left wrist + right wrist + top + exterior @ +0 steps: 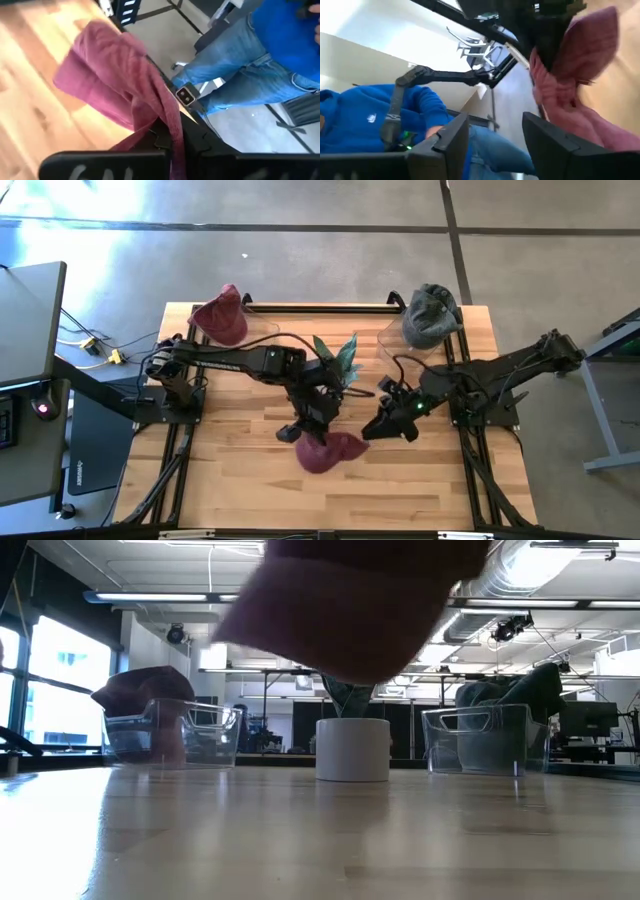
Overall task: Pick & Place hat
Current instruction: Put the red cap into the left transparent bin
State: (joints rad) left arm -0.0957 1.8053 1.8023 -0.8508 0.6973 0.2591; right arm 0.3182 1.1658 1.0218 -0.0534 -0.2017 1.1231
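A maroon hat hangs in my left gripper over the middle of the table. It shows as a blurred maroon shape in the low view, well above the tabletop. In the left wrist view the hat stretches out ahead of the shut fingers. My right gripper is just to the right of the hat, open and empty. Its two fingers stand apart, with the hat beside them. My left gripper pinches a bunched fold of the hat's cloth at one edge between its two fingers. Several layers seem gathered there. The fingers slant down toward the table's near edge. The hat is lifted clear of the table and sags slack past the fingertips.
A second maroon hat sits in a clear bin at the far left, and a grey hat in a clear bin at the far right. A plant in a white pot stands between them. A person in blue stands beyond the table.
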